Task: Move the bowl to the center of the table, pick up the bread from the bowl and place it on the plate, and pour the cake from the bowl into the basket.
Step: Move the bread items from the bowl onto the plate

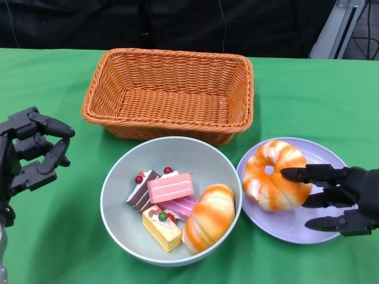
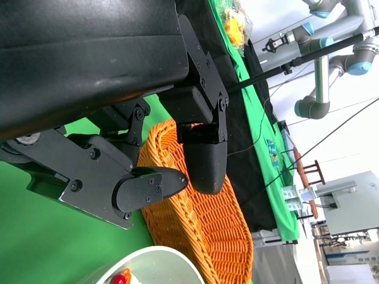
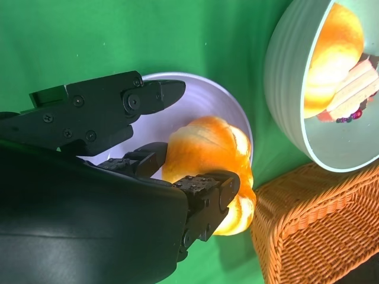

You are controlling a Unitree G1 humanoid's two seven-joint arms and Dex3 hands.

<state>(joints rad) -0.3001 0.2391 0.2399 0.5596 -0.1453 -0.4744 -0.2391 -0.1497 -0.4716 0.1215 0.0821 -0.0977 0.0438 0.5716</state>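
Head view shows the bowl [image 1: 118, 195] in the middle of the green bench [image 1: 53, 89], just in front of the basket [image 1: 169, 89]. Inside it lie one bread roll [image 1: 208, 218] and some cake pieces [image 1: 163, 207]. Another bread, the round one [image 1: 272, 174], sits on the plate [image 1: 296, 222] to the right of the bowl. The right hand [image 1: 331, 192] has its fingers spread around this bread. It does not grip it. The left hand [image 1: 32, 154] holds nothing, fingers closed, left of the bowl.

Grey-green bowl [image 1: 118, 177] with cakes [image 1: 161, 204] and bread [image 1: 208, 217] just before the wicker basket [image 1: 169, 94]; ring bread [image 1: 271, 176] on lilac plate [image 1: 284, 225] beside the bowl
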